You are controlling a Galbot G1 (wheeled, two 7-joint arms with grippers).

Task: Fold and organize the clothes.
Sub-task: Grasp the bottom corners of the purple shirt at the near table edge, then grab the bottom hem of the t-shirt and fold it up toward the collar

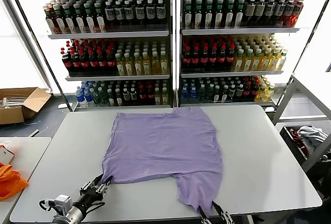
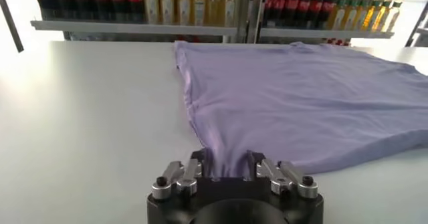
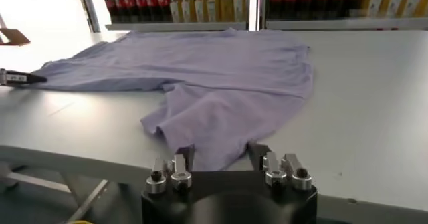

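Note:
A lavender T-shirt (image 1: 165,141) lies spread plain side up on the white table (image 1: 269,146), with one part hanging down toward the near edge. My left gripper (image 1: 105,182) is at the shirt's near left corner. In the left wrist view the cloth (image 2: 301,98) gathers into pleats between the narrowed jaws of that gripper (image 2: 226,162). My right gripper (image 1: 213,211) is at the table's near edge, under the hanging part. In the right wrist view the shirt's (image 3: 214,78) edge is gathered between the jaws of that gripper (image 3: 221,153), which stand apart.
Shelves of bottles (image 1: 170,43) fill the back. A cardboard box (image 1: 20,105) sits on the floor at the left, and an orange bag (image 1: 10,180) lies on a side table (image 1: 31,149). A cart with cloth (image 1: 310,136) stands at the right.

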